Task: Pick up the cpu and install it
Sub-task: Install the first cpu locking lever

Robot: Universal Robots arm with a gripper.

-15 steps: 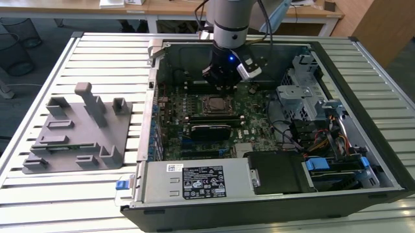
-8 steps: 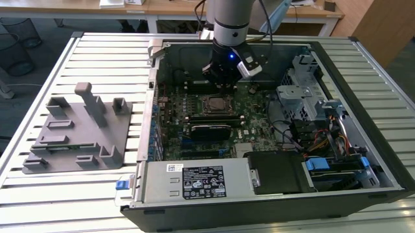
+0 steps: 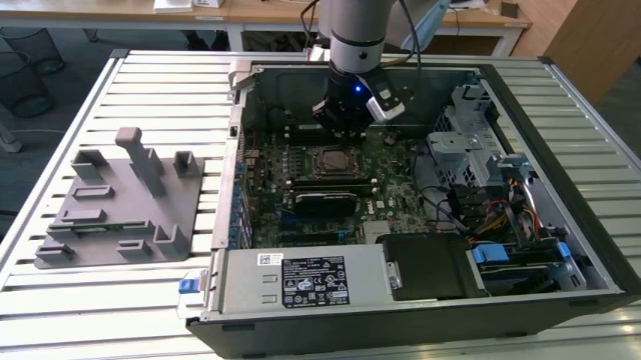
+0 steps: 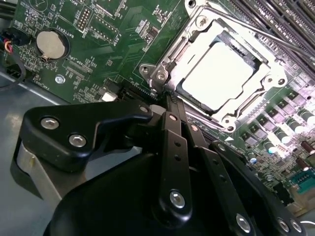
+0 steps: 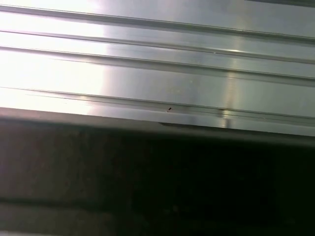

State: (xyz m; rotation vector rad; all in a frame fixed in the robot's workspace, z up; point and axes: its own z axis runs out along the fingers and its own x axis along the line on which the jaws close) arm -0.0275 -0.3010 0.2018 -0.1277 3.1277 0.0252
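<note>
At the exterior view's left, a grey holder tray (image 3: 115, 206) is seen lying on the slatted metal table (image 3: 60, 285), well apart from the open computer case (image 3: 591, 187). Toward the middle, the gripper (image 3: 341, 133) is held just above the motherboard (image 3: 401, 191), close over the socket frame (image 3: 335, 160). In the second wrist view, the cpu (image 4: 221, 73) is seen seated flat inside that frame (image 4: 162, 73), its pale metal top catching the light, with the gripper (image 4: 165, 105) beside the frame's corner. The fingers appear drawn together with nothing between them, though the tips are partly hidden. A risk is judged to lie in the closeness: if the arm were lowered or swung sideways, the frame or the chip could be struck, and a chip not fully settled could be nudged askew, bending the contacts beneath.
</note>
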